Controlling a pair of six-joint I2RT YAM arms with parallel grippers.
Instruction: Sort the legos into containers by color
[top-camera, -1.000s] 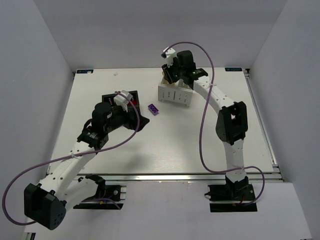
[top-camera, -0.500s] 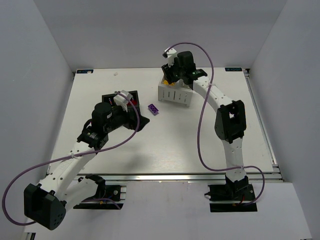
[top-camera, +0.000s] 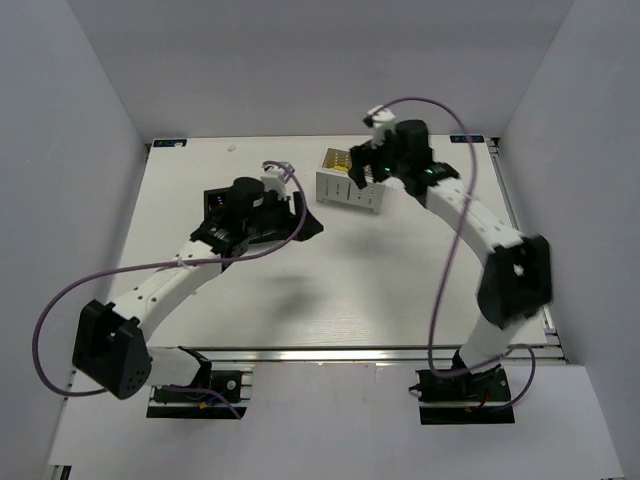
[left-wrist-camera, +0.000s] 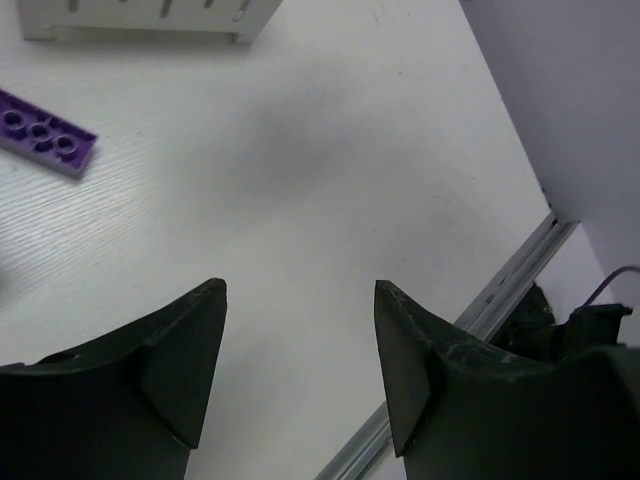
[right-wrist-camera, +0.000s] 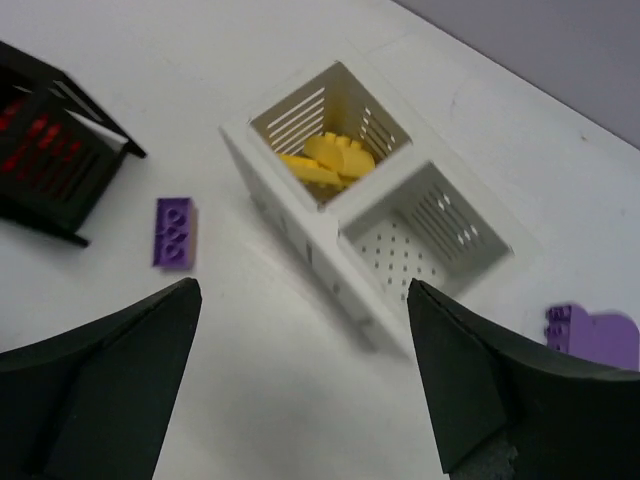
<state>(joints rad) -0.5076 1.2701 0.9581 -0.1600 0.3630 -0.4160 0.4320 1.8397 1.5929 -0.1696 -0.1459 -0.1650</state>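
Observation:
The white container (right-wrist-camera: 300, 245) stands upright on the table and holds yellow legos (right-wrist-camera: 325, 160) in one cell; its other cell (right-wrist-camera: 425, 235) is empty. A purple lego (right-wrist-camera: 175, 232) lies flat on the table between it and the black container (right-wrist-camera: 100, 195), which holds red legos (right-wrist-camera: 40, 150). A second purple lego (right-wrist-camera: 590, 335) lies to the right of the white container. My right gripper (right-wrist-camera: 300, 290) hovers open beside the white container (top-camera: 348, 190). My left gripper (left-wrist-camera: 300, 300) is open and empty, just past the purple lego (left-wrist-camera: 45, 135), and hides it from above.
The table's metal side rail (left-wrist-camera: 500, 290) runs close behind the left gripper in the left wrist view. White walls enclose the table on three sides. A purple cable (top-camera: 440, 280) loops along each arm.
My left arm swung right and now covers the purple lego from above, its jaws narrower. My right gripper drew back right from over the white container and opened wide.

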